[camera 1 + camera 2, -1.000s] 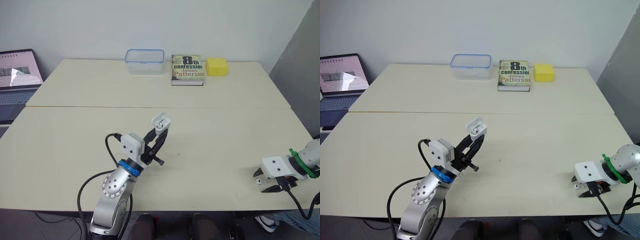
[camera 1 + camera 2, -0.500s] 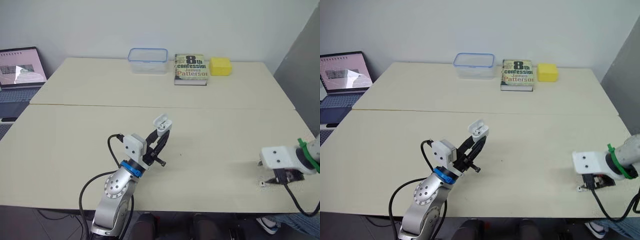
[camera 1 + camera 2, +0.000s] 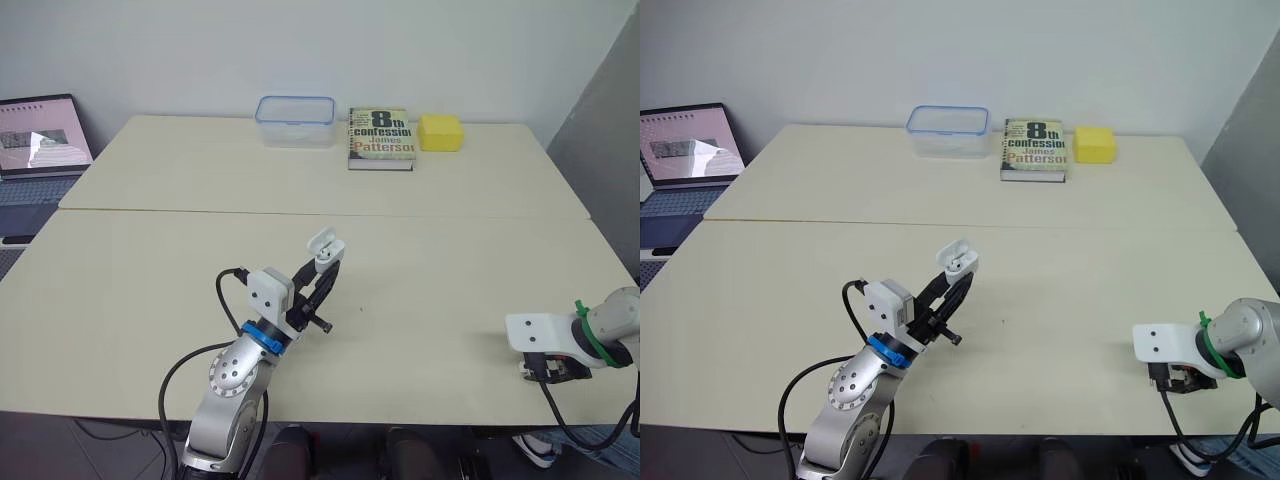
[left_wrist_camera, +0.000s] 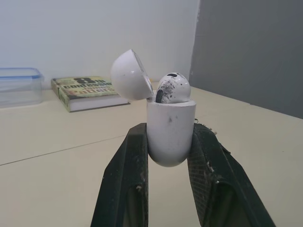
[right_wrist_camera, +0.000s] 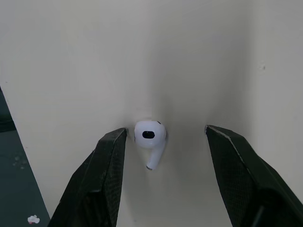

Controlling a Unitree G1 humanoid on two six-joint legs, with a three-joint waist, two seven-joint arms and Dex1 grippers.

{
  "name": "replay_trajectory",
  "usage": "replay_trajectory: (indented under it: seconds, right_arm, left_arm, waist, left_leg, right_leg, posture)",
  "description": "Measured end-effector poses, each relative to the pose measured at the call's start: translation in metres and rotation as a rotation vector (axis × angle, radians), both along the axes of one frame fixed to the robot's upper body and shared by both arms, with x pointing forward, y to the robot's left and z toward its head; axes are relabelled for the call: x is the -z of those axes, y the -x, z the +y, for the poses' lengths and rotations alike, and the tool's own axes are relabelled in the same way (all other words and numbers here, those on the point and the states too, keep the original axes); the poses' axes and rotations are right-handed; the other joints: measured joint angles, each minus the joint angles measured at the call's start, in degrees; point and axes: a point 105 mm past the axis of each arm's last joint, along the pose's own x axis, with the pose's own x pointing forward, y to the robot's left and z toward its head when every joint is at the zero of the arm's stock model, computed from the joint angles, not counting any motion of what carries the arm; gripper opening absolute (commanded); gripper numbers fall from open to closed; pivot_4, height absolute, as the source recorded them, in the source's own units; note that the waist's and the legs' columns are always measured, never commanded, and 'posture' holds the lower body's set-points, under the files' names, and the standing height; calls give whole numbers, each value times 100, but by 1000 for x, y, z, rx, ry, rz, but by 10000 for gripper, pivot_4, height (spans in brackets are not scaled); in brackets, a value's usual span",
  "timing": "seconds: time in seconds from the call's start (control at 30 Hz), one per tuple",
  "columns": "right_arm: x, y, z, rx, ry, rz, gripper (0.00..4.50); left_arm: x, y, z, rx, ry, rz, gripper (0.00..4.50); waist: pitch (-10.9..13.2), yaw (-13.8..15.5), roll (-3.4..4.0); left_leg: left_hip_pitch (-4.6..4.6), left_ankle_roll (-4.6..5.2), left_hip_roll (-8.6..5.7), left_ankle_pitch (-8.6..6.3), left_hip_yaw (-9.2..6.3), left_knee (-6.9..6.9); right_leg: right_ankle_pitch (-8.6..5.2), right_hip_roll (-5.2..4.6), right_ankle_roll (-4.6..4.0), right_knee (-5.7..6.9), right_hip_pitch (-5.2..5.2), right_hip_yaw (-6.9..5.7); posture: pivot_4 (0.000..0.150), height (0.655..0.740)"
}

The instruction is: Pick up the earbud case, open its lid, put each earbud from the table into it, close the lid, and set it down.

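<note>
My left gripper (image 3: 321,264) is shut on the white earbud case (image 3: 322,247) and holds it upright above the middle of the table. The case's lid (image 4: 129,74) is tipped open, and one earbud (image 4: 172,88) sits in it. In the left wrist view the black fingers (image 4: 131,161) clamp the case's body (image 4: 169,130) from both sides. My right gripper (image 3: 549,371) is down at the table's front right, near the edge. In the right wrist view it is open, and the second earbud (image 5: 149,137) lies on the table between its fingers (image 5: 110,161), touching neither.
At the table's far side stand a clear plastic box with a blue rim (image 3: 294,120), a book (image 3: 380,138) and a yellow block (image 3: 439,131). A laptop (image 3: 35,135) is off to the left. The table's front edge (image 5: 14,142) runs close beside the right gripper.
My right gripper has come down over the earbud near the front right edge and now straddles it. My left gripper still holds the open case in the same place.
</note>
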Motion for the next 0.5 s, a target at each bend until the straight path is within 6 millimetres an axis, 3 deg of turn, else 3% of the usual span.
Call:
replay_trajectory:
  seconds: [0.13,0.23,0.4,0.5]
  right_arm:
    - [1,0,0,13,-5,3,27333]
    - [2,1,0,24,-9,10,21668]
    - [3,3,3,17,-14,18,4353]
    - [3,4,3,15,-16,17,4100]
  left_arm:
    - [1,0,0,-2,0,5,7638]
    - [1,0,0,-2,0,5,7638]
    - [1,0,0,-1,0,4,7638]
    - [1,0,0,0,0,2,7638]
  waist:
    - [-1,0,-1]
    - [-2,0,-5]
    - [-3,-27,-10]
    - [-4,-27,-10]
  left_leg:
    - [1,0,0,0,-2,0]
    - [2,0,0,0,-3,1]
    - [10,0,1,0,-1,1]
    - [10,0,1,0,-1,1]
  right_leg:
    - [0,2,0,0,3,-3]
    - [0,2,0,0,4,-3]
    - [0,2,0,0,11,-1]
    - [0,3,0,0,11,-1]
  posture:
    - [1500,7400]
    - [1500,7400]
    - [1500,7400]
    - [1500,7400]
